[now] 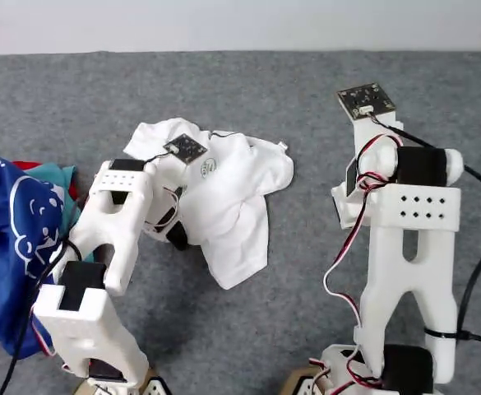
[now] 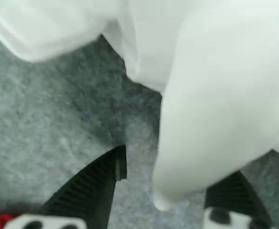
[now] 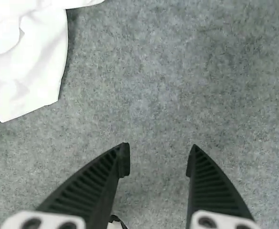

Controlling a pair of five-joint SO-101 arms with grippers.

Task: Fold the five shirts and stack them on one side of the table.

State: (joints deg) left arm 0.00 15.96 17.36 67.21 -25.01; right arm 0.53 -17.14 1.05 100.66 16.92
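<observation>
A crumpled white shirt (image 1: 228, 193) lies in the middle of the grey table. My left gripper (image 2: 170, 174) hangs low over its near left part, open, with a hanging fold of the white shirt (image 2: 211, 95) between its black fingers (image 2: 94, 183). In the high view this gripper (image 1: 174, 233) sits at the shirt's left edge. My right gripper (image 3: 158, 160) is open over bare grey surface to the right of the shirt, whose edge (image 3: 27, 57) lies a short way off. A heap of blue, teal and red shirts (image 1: 18, 239) rests at the table's left edge.
The grey felt-like tabletop (image 1: 306, 288) is bare in front of the white shirt and between the two arms. More bare surface stretches along the far side (image 1: 248, 86). The right arm's white body (image 1: 409, 247) stands at the right.
</observation>
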